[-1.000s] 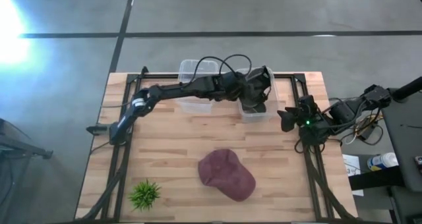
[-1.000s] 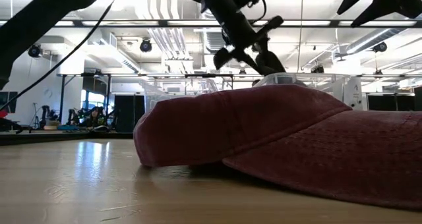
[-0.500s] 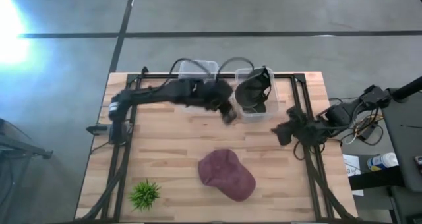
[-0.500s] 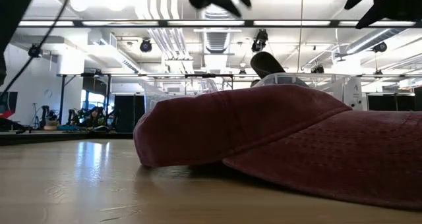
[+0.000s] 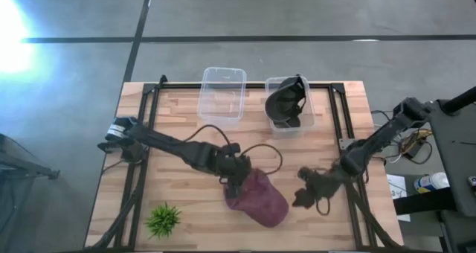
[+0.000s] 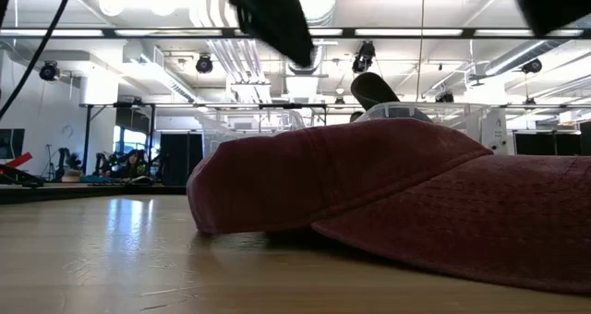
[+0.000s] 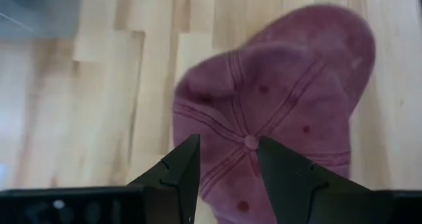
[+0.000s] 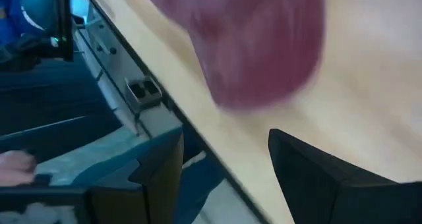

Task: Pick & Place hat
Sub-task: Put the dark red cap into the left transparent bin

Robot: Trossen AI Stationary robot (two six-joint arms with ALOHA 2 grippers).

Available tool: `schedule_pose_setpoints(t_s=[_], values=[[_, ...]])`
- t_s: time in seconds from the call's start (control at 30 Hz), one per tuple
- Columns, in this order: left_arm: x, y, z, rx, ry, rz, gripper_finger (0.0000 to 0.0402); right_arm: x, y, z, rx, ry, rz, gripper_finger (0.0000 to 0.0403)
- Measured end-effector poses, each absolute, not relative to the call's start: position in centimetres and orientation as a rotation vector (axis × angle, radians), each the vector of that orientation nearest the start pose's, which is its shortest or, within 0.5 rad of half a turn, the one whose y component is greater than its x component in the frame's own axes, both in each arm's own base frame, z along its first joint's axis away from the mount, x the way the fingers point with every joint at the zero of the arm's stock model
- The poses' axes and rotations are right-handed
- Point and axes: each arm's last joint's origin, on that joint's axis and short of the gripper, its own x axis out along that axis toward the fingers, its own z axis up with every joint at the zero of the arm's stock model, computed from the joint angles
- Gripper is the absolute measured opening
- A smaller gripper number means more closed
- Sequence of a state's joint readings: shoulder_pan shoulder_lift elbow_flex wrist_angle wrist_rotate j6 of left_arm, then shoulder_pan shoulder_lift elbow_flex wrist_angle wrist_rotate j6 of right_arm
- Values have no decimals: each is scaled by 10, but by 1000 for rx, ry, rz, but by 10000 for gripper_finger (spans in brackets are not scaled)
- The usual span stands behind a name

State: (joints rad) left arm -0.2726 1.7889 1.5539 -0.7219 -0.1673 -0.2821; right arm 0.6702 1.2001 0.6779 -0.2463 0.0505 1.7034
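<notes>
A maroon cap [image 5: 258, 199] lies crown up on the wooden table, its brim toward the near right; it fills the low view [image 6: 388, 194]. My left gripper [image 5: 236, 175] hangs open above the far-left side of its crown, and in the left wrist view [image 7: 227, 145] its fingers stand on either side of the top button [image 7: 250, 142] without touching. My right gripper [image 5: 303, 196] is open just right of the cap, which shows blurred ahead of it [image 8: 264, 46]. A black cap [image 5: 286, 103] sits in the right clear bin.
Two clear plastic bins stand at the far edge: an empty one [image 5: 222, 95] and the one with the black cap [image 5: 291, 128]. A small green plant [image 5: 163, 219] sits near the near-left corner. Bare wood lies to the left of the maroon cap.
My left gripper has left the bin with the black cap and swung toward the near edge, ending above the maroon cap. My right gripper has moved from the table's right edge toward the near left, up to the cap's right side. Neither cap has moved.
</notes>
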Motion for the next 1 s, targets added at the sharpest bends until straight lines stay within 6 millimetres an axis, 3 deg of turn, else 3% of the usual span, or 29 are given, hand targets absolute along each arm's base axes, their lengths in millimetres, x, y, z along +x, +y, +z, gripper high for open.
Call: schedule_pose_setpoints(t_s=[0.27,0.47,0.6,0.77,0.9,1.0], values=[[360,-96,219,-74,1001,42,147,188,201,166,1473,1055,-259,219],[346,-96,180,-157,1030,-4,147,208,223,136,1511,894,-285,219],[340,-99,164,-262,1024,-18,147,217,222,124,1505,737,-378,219],[331,-108,154,-300,1037,-37,147,227,213,126,1494,536,-442,219],[331,-115,155,-310,1020,-69,147,241,196,132,1444,483,-454,216],[335,-120,163,-324,976,-82,147,254,182,141,1395,454,-427,188]])
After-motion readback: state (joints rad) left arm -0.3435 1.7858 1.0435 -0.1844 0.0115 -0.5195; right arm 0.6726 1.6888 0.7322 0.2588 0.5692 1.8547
